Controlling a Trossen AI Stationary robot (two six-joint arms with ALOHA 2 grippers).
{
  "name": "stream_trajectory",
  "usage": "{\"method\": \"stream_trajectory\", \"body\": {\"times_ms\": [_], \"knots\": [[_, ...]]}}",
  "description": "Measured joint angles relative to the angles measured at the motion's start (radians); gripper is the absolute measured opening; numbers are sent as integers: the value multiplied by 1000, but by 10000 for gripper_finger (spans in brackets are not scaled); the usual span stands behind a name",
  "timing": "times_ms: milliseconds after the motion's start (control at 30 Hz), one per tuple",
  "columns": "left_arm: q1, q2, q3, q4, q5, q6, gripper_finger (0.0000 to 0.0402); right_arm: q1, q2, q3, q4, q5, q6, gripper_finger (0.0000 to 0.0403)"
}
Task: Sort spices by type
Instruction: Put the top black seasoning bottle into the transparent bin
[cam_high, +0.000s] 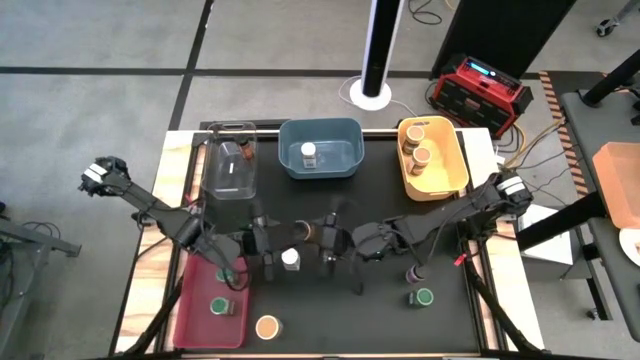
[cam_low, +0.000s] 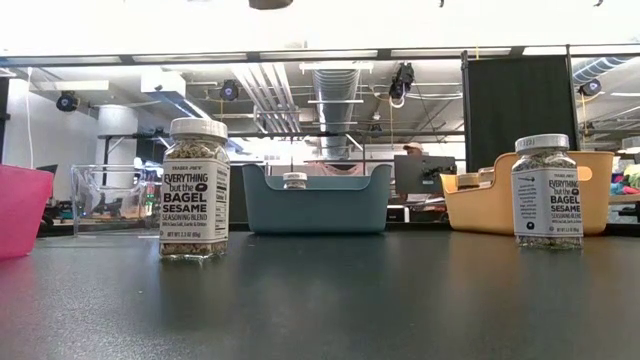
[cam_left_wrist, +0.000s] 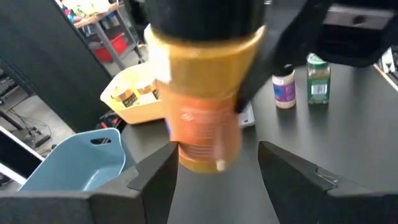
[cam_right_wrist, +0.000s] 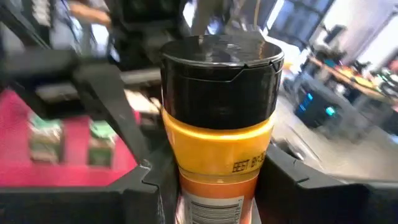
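Observation:
A spice jar (cam_right_wrist: 217, 118) with a dark lid, a yellow band and an orange label stands upright between the fingers of my right gripper (cam_right_wrist: 217, 177), which is shut on it. In the high view its dark lid (cam_high: 303, 232) shows between the two grippers over the table's middle. My left gripper (cam_left_wrist: 214, 171) is open. Its fingers stand on either side of the jar's bottom end (cam_left_wrist: 202, 158), and I cannot tell that they touch it. A white-lidded jar (cam_high: 290, 258) stands on the table just below them. My right gripper pinches the jar's orange body (cam_right_wrist: 242, 183), below the yellow band, between its two fingers. The fingers come in level from the table's right side. The jar is upright, lid on top. Its bottom end (cam_left_wrist: 205, 163) hangs free above the table.
The red bin (cam_high: 200, 320) at the near left holds green-lidded jars (cam_high: 218, 306). A tan-lidded jar (cam_high: 267, 326) stands beside it. A green-lidded jar (cam_high: 424, 297) and a purple-labelled jar (cam_high: 413, 272) stand at the near right. The clear bin (cam_high: 232, 165), blue bin (cam_high: 345, 165) and yellow bin (cam_high: 450, 170) line the far edge.

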Motion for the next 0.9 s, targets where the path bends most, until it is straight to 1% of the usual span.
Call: {"method": "stream_trajectory", "body": {"times_ms": [100, 167, 267, 367, 433, 533, 600, 667, 733, 900], "knots": [[-3, 0, 0, -15, -3, -8, 205, 3, 0, 38, -163, 27, 5, 146], [-9, -4, 0, -27, -4, 21, 205, 7, 0, 65, -301, 25, 30, 146], [-15, -11, 0, -38, -3, 76, 206, 8, 0, 107, -518, 22, 129, 146], [-7, -10, 18, -26, -2, 66, 206, 7, 0, 138, -645, 33, 207, 146], [9, 1, 46, -18, 15, 44, 206, 8, 0, 153, -685, 57, 220, 146], [27, 21, 70, -22, 79, 55, 206, 13, 0, 174, -718, 75, 214, 146], [38, 34, 83, -33, 85, 69, 210, 15, 0, 187, -738, 75, 216, 146], [53, 40, 95, -44, 89, 73, 221, 18, 0, 193, -756, 75, 222, 146], [67, 49, 103, -42, 114, 75, 236, 19, 0, 195, -764, 75, 224, 146], [89, 77, 120, -23, 153, 125, 274, 20, 0, 195, -771, 75, 225, 146]]}}
